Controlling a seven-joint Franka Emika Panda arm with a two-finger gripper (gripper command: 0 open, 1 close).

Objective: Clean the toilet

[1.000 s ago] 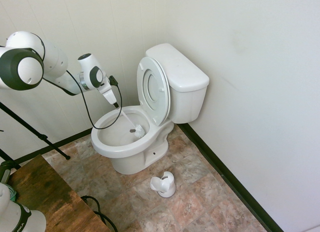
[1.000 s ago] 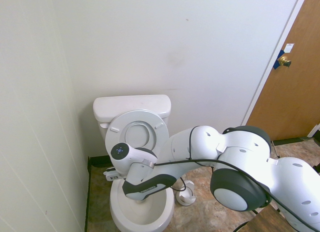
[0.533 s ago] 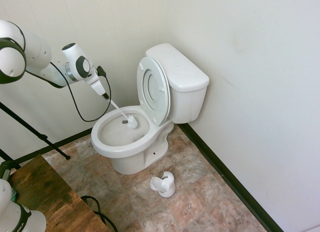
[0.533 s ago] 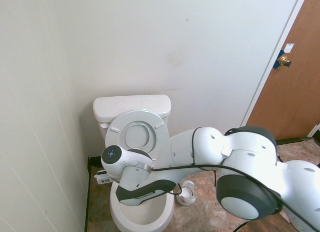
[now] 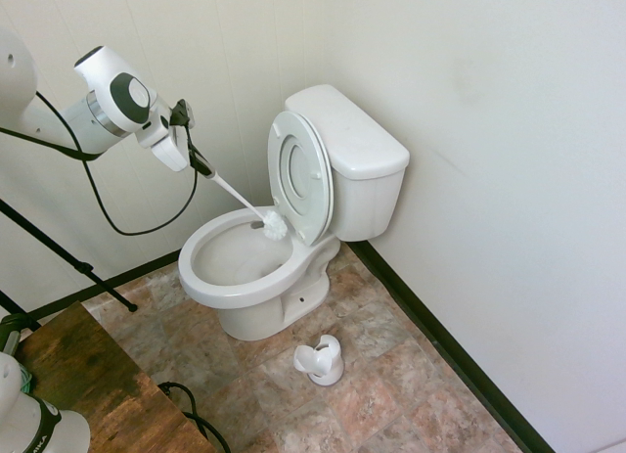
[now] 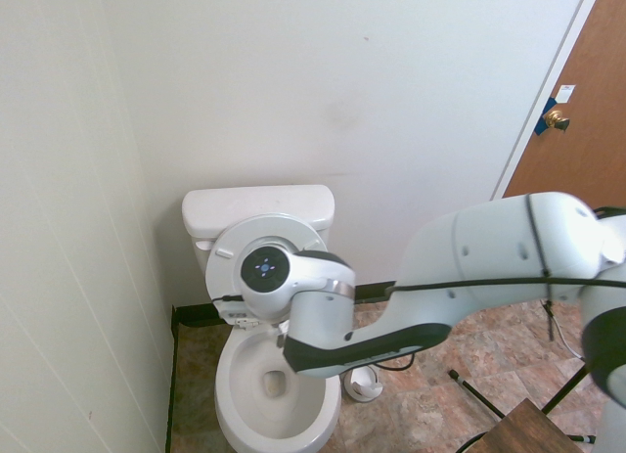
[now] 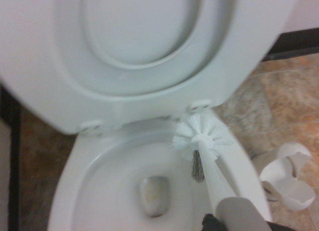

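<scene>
Bathroom corner: toilet point(image 5: 264, 267) below the gripper point(image 5: 201, 165), which clamps a brush point(image 5: 262, 221).

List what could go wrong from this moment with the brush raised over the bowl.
1. The white bristle-headed toilet brush, held by the gripper, hangs near the bowl's back rim by the upright seat; a swing might knock the seat.
2. If the brush is wet, it may drip on the stone-patterned floor tiles on its way to the small white brush holder, which stands apart from the large white ceramic toilet.
</scene>
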